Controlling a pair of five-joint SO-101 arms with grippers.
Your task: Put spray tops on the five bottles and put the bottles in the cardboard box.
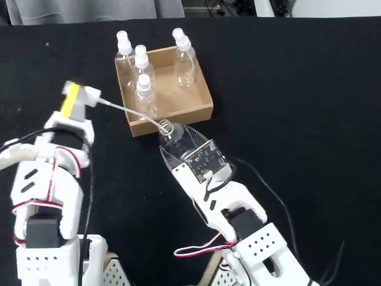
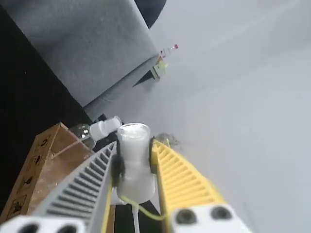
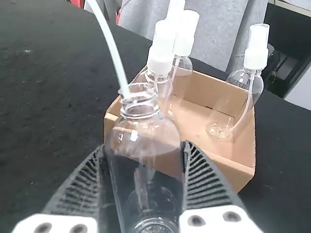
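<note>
My right gripper [image 3: 142, 167] is shut on a clear open-necked bottle [image 3: 143, 160], held just in front of the cardboard box [image 1: 196, 110]; the same bottle [image 1: 175, 140] lies tilted toward the box in the high view. My left gripper [image 2: 133, 158] is shut on a white spray top [image 2: 132, 160], seen at the left of the box as spray top [image 1: 89, 93]. Its thin dip tube [image 1: 128, 110] runs across to the bottle's threaded neck [image 1: 166, 127], and the tube [image 3: 111, 48] enters the mouth. Several capped bottles [image 1: 143, 83] stand in the box.
The black table [image 1: 297, 89] stretches open to the right of the box. Cables [image 1: 268, 190] trail beside the right arm. Grey fabric [image 2: 82, 43] hangs behind the table's far edge.
</note>
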